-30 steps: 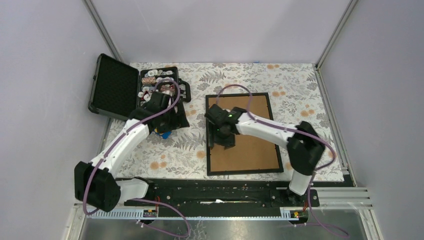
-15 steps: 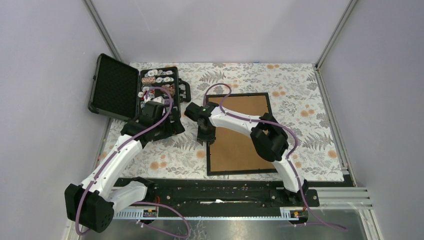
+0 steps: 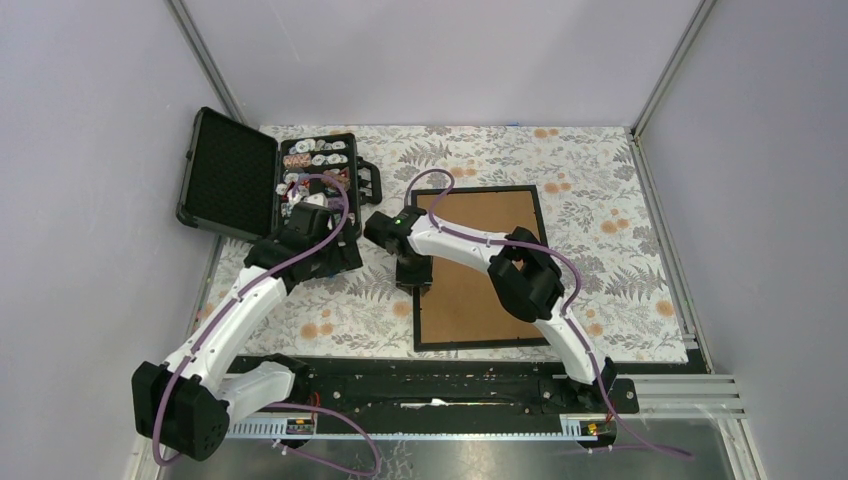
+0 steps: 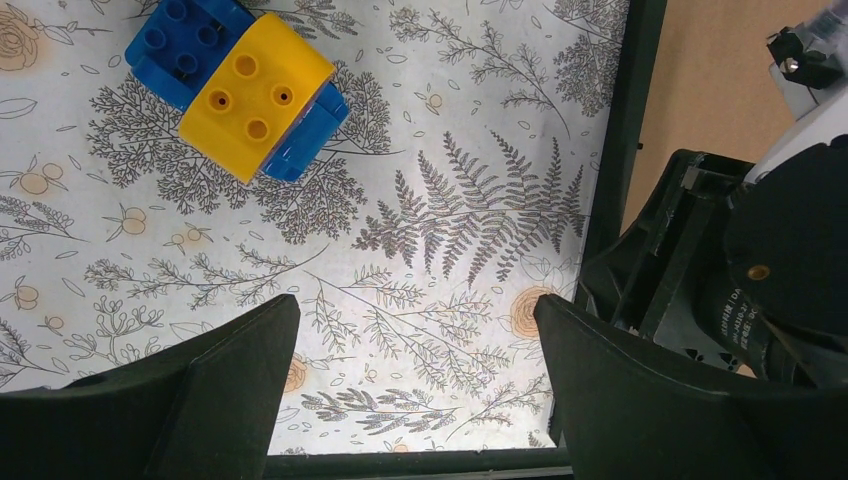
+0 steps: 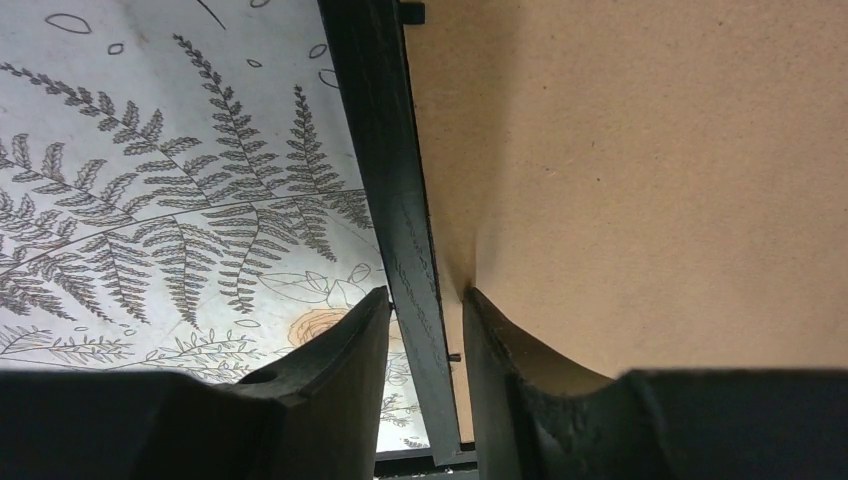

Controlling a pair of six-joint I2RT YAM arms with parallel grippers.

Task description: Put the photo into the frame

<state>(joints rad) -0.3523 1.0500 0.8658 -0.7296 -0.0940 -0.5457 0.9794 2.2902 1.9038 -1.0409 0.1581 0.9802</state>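
Seen from above, a table covered in a leaf-and-flower patterned cloth (image 3: 600, 180) holds two white robot arms, one picture frame, one black case and one small cluster of toy blocks. The left arm (image 3: 235, 310) and the right arm (image 3: 470, 245) both reach in from the near edge at 6 o'clock. The case (image 3: 228, 175) sits at 10 o'clock on the table with its foam-lined lid swung open to the left. Its tray holds many small round pieces (image 3: 315, 160), white and reddish, too small to identify or count. The frame (image 3: 455, 310) lies flat from the table's centre towards 3 o'clock, back side up. It shows a brown board inside a thin black moulding. The right pincer (image 5: 425, 300) is at the 9 o'clock side of the frame and straddles the left moulding. One finger is over the cloth and the other over the brown board, both drawn in close to the black strip. It is unclear whether they actually clamp it. The left pincer (image 4: 410, 400) hangs above bare cloth just left of the frame, with its two fingers spread wide apart and nothing between them. In its wrist view the blocks (image 4: 235, 85), one yellow piece on blue ones, lie at 11 o'clock. The frame's moulding and the right pincer's black body lie at 3 o'clock.
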